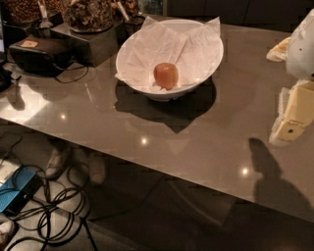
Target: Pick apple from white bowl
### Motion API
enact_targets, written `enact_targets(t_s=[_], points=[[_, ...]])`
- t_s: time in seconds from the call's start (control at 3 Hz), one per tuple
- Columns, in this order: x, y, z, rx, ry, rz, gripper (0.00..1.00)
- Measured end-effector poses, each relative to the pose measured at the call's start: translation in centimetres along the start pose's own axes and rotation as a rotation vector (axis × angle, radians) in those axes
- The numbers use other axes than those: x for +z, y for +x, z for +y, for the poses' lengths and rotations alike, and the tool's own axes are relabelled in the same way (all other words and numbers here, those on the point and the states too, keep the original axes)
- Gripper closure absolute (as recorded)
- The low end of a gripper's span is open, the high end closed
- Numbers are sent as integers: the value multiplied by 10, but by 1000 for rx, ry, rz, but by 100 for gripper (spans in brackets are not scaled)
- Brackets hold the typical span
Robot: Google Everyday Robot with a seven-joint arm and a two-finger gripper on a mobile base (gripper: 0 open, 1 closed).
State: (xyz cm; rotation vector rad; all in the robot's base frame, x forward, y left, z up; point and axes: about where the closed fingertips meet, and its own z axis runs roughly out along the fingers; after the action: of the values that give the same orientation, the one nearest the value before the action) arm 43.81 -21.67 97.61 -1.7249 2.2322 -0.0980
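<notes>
One apple (166, 75) in white bowl (169, 94), claw (294, 116) far right, well apart, state unclear

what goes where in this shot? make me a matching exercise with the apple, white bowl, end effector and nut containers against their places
Things:
1. apple
2. white bowl
3. end effector
4. nut containers

Places:
a. far left corner of the table
b. right edge of the view, over the table, apart from the white bowl
c. on crinkled paper inside the white bowl
d. middle of the table, toward its far side

Pairs: 1-c, 2-d, 3-b, 4-a
</notes>
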Motion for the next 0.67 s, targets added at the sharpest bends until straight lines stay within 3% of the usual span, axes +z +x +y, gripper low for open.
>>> enact_targets(t_s=[0.33, 0.67], points=[[0, 0, 0, 0, 0, 0, 0], [-4, -25, -12, 20, -23, 25, 0]])
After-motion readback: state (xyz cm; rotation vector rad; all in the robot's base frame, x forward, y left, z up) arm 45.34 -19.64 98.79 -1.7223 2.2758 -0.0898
